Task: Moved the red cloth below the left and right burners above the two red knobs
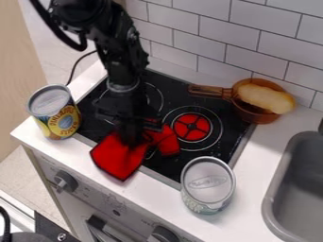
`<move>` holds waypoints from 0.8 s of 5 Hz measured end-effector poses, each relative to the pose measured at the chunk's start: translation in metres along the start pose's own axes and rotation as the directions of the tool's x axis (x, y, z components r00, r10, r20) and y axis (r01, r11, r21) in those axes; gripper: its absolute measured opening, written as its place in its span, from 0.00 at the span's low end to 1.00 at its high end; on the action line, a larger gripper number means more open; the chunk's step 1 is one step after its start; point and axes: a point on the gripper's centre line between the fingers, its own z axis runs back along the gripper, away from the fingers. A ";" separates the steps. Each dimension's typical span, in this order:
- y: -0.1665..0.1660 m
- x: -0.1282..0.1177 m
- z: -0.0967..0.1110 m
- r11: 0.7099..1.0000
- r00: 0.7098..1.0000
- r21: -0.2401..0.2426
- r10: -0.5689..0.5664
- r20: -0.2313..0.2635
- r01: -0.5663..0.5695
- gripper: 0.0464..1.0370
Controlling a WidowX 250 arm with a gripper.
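At the stovetop's (219, 108) seven o'clock, the gripper (131, 137) is down at the red cloth (118, 157) — open or closed, I cannot tell.

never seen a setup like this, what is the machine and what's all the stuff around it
The black machine is a robot arm, seen by a fixed camera looking down at a slant. Its gripper is at a red cloth lying over the front of the stove; whether it holds the cloth, I can't tell. One can stands left of the stove, another by its front right. A pan with a bread-like piece sits behind, near a grey sink.
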 end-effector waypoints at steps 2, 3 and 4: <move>0.003 -0.015 -0.001 1.000 1.000 0.013 0.019 -0.007 -0.019 0.02; 0.002 -0.013 0.001 0.999 0.999 0.018 0.039 -0.005 -0.039 0.16; 0.000 -0.005 0.004 0.998 0.998 0.025 0.049 0.026 -0.049 0.40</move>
